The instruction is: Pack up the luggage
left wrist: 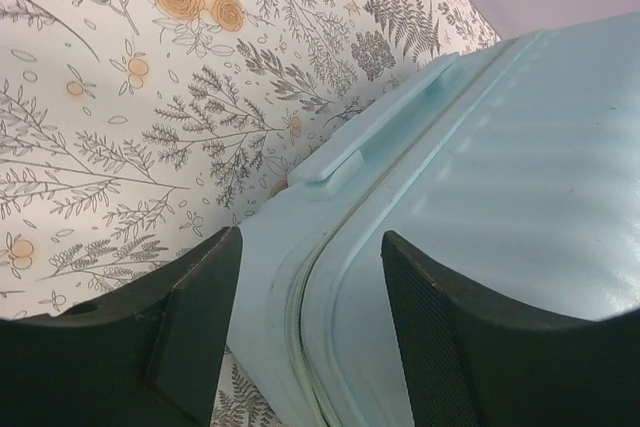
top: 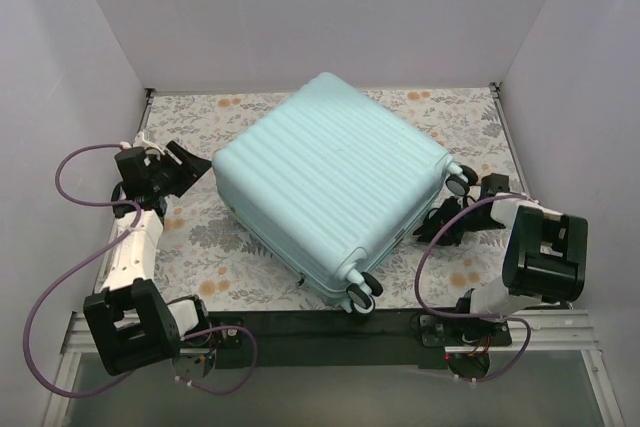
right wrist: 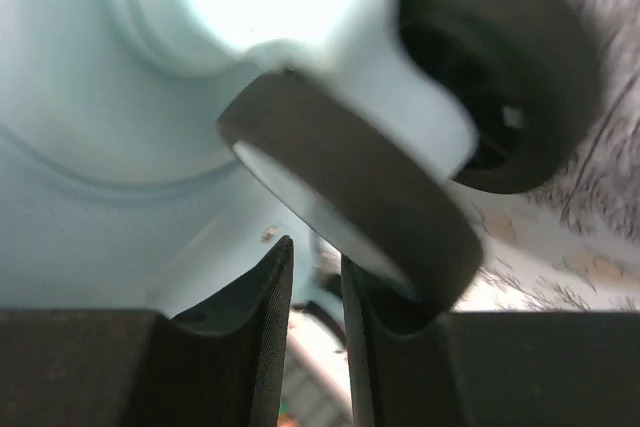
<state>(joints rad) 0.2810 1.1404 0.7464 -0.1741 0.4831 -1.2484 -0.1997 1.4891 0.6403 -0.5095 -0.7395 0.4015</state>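
White walls (top: 320, 7) close in a table (top: 210, 247) covered by a cloth printed with grey ferns and orange flowers. Nearly all of the table's middle is taken up by the luggage (top: 330, 182). It is shut and lies flat on its broad side, ribbed mint shell up, turned at a slant to the table's edges. Its black wheels point to the near and right sides.

At the luggage's left corner sits the left gripper (left wrist: 312, 237). It is spread wide, and the rounded corner and its closing seam stand between its fingers (left wrist: 190, 327). One finger lies beside the side wall and the other just outside the corner. Past that corner, a flat mint handle (left wrist: 385, 127) runs along the luggage's side.

At the luggage's right side, close against a wheel (right wrist: 350, 197), sits the right gripper (right wrist: 317, 252). Its fingers (right wrist: 262, 347) are drawn almost together, leaving only a thin slit with nothing visibly pinched in it. The wheel's dark rim crosses just in front of the tips, and a second wheel (right wrist: 500, 77) shows blurred behind it. Whether the tips touch the rim I cannot tell.
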